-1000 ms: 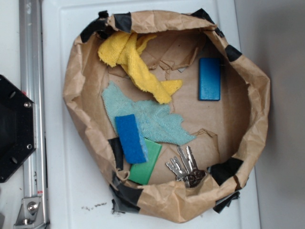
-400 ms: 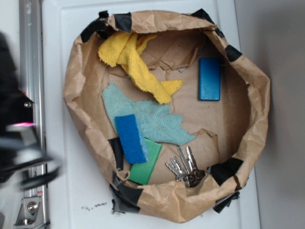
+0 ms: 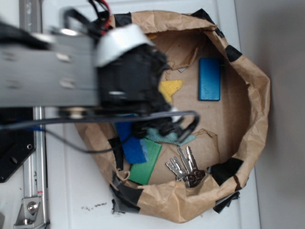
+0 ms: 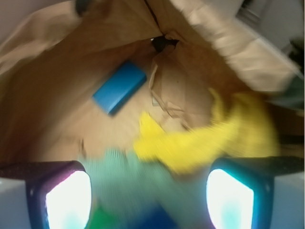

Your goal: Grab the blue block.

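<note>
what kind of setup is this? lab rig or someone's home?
Likely a lab bench rig. A crumpled brown paper enclosure patched with black tape sits on a white board, with a metal rail alongside. Inside lie assorted props: a flat blue rectangular block, a bunch of metal keys, a yellow cloth.

We see a white tabletop (image 3: 71, 191) carrying a shallow nest of crumpled brown paper (image 3: 255, 119) (its rolled rim patched with black tape). Inside the paper nest lie the blue block (image 3: 209, 79), a bunch of keys (image 3: 185, 168), a blue sponge lying partly on a green piece (image 3: 138, 157), and yellow and teal cloths, partly hidden. A metal rail (image 3: 35, 143) runs along the tabletop's left edge.
</note>
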`<action>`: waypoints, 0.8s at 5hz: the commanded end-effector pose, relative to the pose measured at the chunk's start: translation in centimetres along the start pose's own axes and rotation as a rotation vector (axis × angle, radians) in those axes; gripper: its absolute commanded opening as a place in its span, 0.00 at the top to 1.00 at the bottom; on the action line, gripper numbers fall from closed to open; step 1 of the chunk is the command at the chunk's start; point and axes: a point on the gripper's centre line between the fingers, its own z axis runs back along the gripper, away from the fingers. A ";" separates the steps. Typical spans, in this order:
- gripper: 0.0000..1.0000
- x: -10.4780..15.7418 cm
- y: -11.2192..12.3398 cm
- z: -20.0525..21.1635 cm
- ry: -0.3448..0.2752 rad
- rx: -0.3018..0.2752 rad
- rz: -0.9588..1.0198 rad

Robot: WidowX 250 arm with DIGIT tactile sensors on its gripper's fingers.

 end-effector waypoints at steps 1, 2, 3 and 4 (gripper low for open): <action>0.00 4.9 -1.0 -4.2 -0.033 -0.027 0.329; 0.00 6.1 -1.9 -5.3 -0.055 -0.004 0.356; 0.00 6.9 -2.3 -7.0 -0.035 0.000 0.366; 0.00 6.4 -3.5 -8.4 -0.041 0.032 0.327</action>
